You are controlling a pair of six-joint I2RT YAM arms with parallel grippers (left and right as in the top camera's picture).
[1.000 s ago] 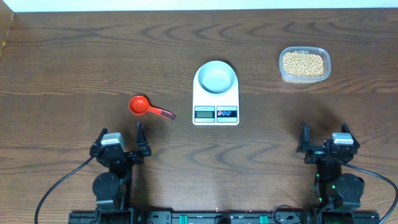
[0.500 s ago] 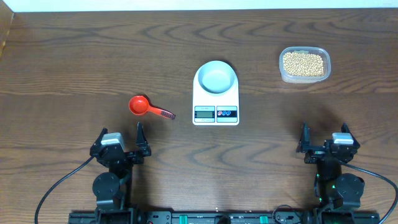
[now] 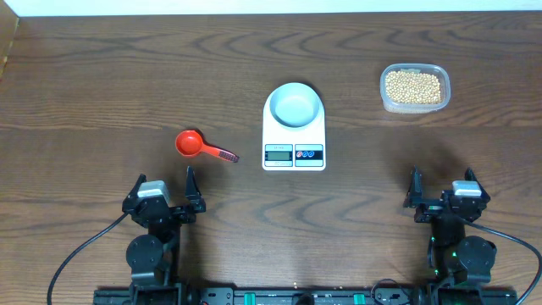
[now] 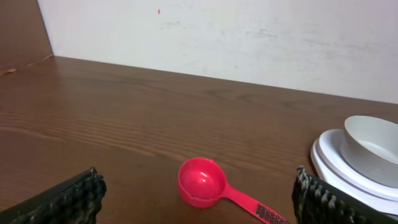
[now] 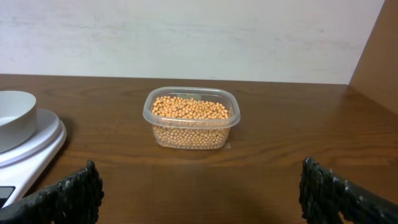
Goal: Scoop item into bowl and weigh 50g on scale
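Tan-yellow beans (image 3: 413, 85) (image 5: 188, 109) fill a clear plastic container (image 3: 414, 88) (image 5: 190, 118) at the back right. A pale blue-white bowl (image 3: 294, 105) (image 4: 372, 142) stands empty on the white scale (image 3: 294, 135) (image 5: 28, 149) at the table's middle. To the left of the scale lies a red scoop (image 3: 198, 146) (image 4: 208, 185), its handle pointing right. My left gripper (image 3: 163, 188) (image 4: 199, 202) rests open near the front edge, just short of the scoop. My right gripper (image 3: 442, 188) (image 5: 199, 196) is open at the front right, well short of the container.
The wooden table (image 3: 102, 93) ends at a white wall (image 4: 236, 37) along the back. A wooden side panel (image 5: 379, 56) rises at the right, and another wooden panel (image 4: 22, 31) at the left.
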